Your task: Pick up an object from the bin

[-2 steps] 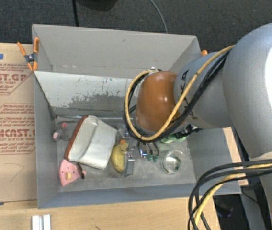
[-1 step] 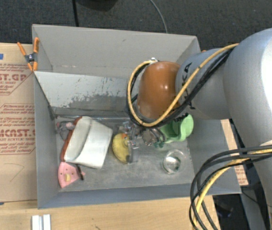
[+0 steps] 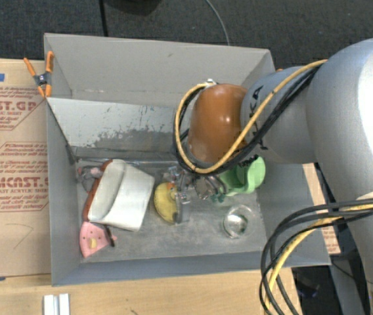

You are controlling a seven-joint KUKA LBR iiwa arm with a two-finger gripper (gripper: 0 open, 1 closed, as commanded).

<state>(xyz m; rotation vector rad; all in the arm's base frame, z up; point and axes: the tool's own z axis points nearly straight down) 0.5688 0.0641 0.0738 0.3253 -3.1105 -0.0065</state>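
Silver robot arm (image 3: 324, 123), hung with yellow and black cables and capped by a rounded brown wrist cover (image 3: 216, 120), reaches in from the right over the grey metal bin (image 3: 140, 71). Left of centre on the bin floor lies a white rectangular plastic tub (image 3: 124, 199), tilted. A green plastic cup (image 3: 251, 176) sits partly under the wrist. The end effector (image 3: 183, 195) is low at the floor's middle, just beside the right edge of a yellow rounded toy fruit (image 3: 164, 203) that lies next to the tub; whether it is released or clenched I cannot tell. A flat pink piece (image 3: 91, 239) lies front-left, and a small clear round glass (image 3: 237, 223) front-right.
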